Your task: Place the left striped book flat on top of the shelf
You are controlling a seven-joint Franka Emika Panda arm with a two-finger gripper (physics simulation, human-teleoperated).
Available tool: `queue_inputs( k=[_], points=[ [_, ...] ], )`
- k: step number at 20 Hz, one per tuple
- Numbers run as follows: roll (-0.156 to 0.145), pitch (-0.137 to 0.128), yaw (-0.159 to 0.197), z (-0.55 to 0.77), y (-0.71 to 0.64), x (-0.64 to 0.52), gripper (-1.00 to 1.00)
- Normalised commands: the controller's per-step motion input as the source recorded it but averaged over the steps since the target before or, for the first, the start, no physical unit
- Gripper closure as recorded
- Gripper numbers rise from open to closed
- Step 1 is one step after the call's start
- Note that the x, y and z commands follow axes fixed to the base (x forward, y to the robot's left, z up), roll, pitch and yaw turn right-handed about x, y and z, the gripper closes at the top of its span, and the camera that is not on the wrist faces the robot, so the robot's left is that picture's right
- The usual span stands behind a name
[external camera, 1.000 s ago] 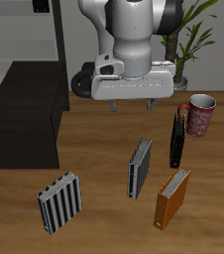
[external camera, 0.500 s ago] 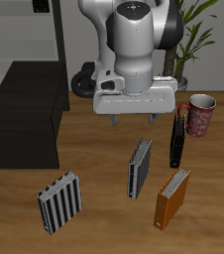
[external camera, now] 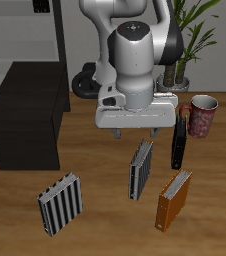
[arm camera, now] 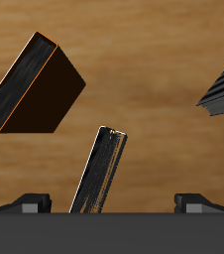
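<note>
The left striped book (external camera: 141,168) stands upright on the wooden table, between the orange book (external camera: 173,199) and the other striped book (external camera: 61,203). My gripper (external camera: 138,137) hangs just above its top edge, open and empty, one finger on each side. In the wrist view the book's thin top edge (arm camera: 102,171) runs up to the gripper (arm camera: 112,203), with both fingertips (arm camera: 30,201) apart from it. The black shelf (external camera: 30,120) stands off to the side near the back, its flat top bare.
A thin black book (external camera: 178,138) stands upright close beside my gripper, with a red mug (external camera: 201,115) behind it. The orange book (arm camera: 35,84) and the second striped book (arm camera: 223,84) show in the wrist view. A tall grey rack (external camera: 25,40) and a plant (external camera: 188,40) stand at the back.
My gripper has come down toward the left striped book and a little toward the table's front. The books have not moved.
</note>
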Motion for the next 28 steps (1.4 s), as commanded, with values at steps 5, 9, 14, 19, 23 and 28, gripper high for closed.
queue_inputs(
  k=[5,9,14,19,23,28],
  points=[
    [0.026,-0.002,-0.005,-0.23,0.1,-0.12,-1.0],
    [-0.005,0.001,-0.039,-0.24,0.03,-0.02,-1.0],
    [-0.024,0.02,-0.012,-0.25,0.0,0.02,-1.0],
    [0.005,0.038,-0.004,-0.35,0.06,0.04,-1.0],
    [0.013,0.058,-0.006,-0.38,0.1,-0.01,1.0],
    [-0.026,0.013,-0.006,-0.09,-0.04,-0.01,1.0]
  ],
)
